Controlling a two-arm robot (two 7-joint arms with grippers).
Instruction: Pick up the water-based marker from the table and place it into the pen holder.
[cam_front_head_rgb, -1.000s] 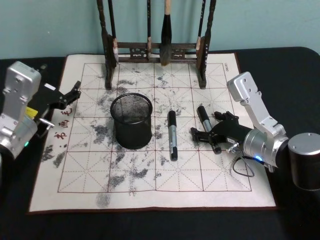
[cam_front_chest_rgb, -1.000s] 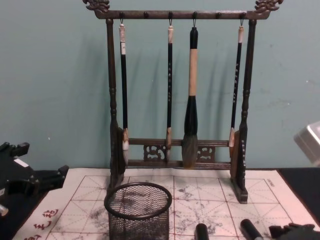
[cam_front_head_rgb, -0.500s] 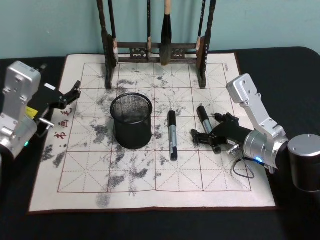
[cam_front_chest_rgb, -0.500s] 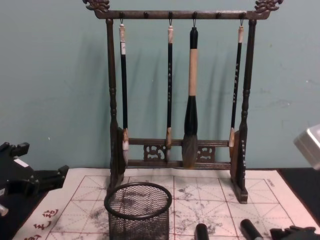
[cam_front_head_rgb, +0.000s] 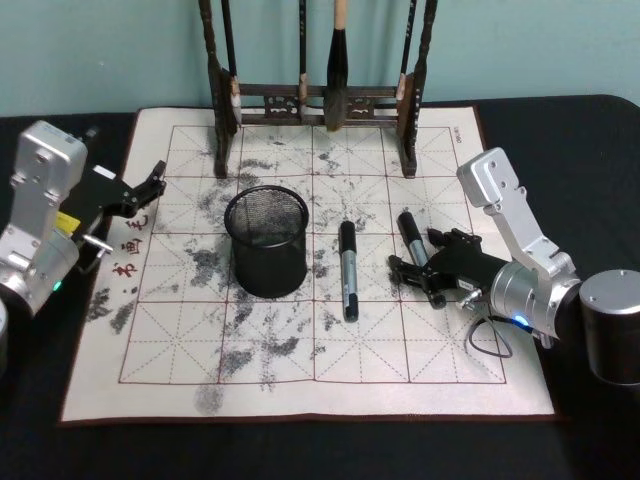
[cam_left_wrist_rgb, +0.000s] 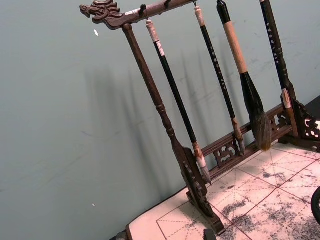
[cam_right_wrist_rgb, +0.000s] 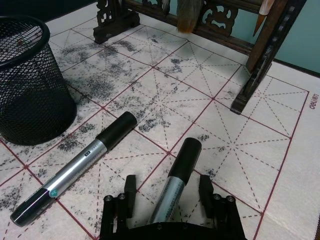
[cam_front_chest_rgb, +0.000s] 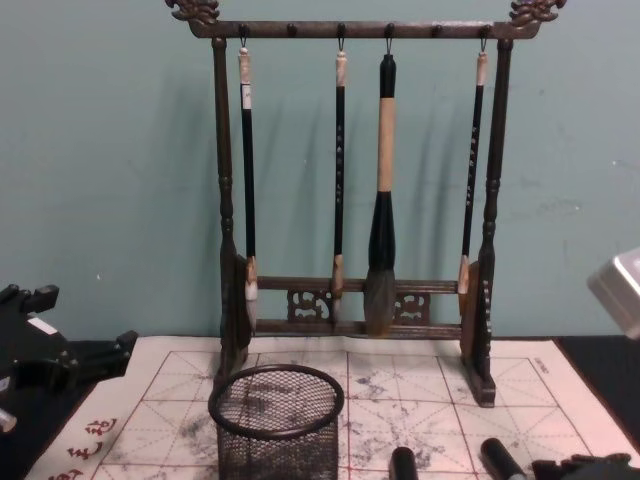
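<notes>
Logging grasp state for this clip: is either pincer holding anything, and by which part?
Nothing is held yet. The right pincer stands open astride the barrel of the right marker; the left pincer idles empty beside the mat.

You can read one brand word: "deli" (cam_right_wrist_rgb: 313, 102), printed in red on the mat's (cam_right_wrist_rgb: 292, 167) right border. The red characters (cam_front_head_rgb: 128, 243) on its left border are large enough to read.

Markers (cam_front_head_rgb: 347, 270): two, black-capped with silver barrels
Pen holder (cam_front_head_rgb: 266, 243): one, black wire mesh
Brush rack (cam_front_chest_rgb: 225, 200): one, dark wood
Hanging brushes (cam_front_chest_rgb: 385, 150): four, one of them thick
Gridded mat (cam_front_head_rgb: 180, 340): one
</notes>
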